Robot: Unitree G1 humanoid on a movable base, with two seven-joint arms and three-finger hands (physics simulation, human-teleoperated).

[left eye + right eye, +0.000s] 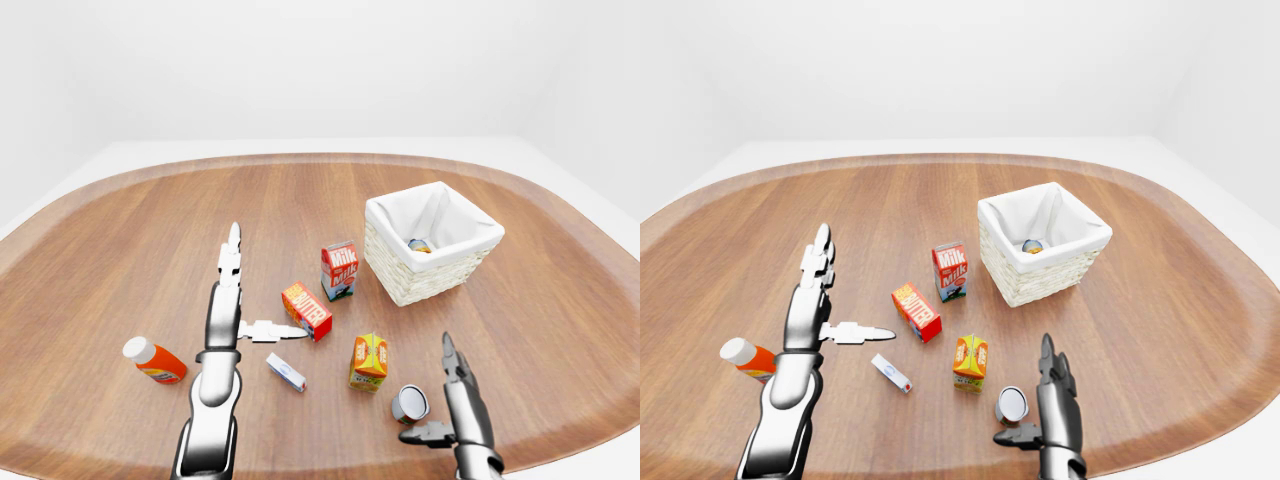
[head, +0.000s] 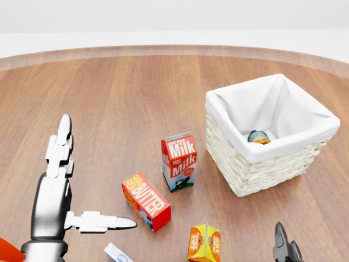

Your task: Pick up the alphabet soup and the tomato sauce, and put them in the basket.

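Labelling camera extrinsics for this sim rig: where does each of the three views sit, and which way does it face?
Head view: on the head, pitched down and close on the milk carton and basket; left hand shows, only a right fingertip.
Left-eye view: on the head, wider over the whole table; both forearms show, right hand beside a can.
Right-eye view: its pair, nearly the same picture.
All three share the carton, basket and butter box.

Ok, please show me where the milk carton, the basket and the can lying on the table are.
milk carton (image 2: 179,162): head view, on its red printed face.
basket (image 2: 256,173): head view, on the woven wall below the white liner.
can lying on the table (image 1: 409,403): left-eye view, on its round end.
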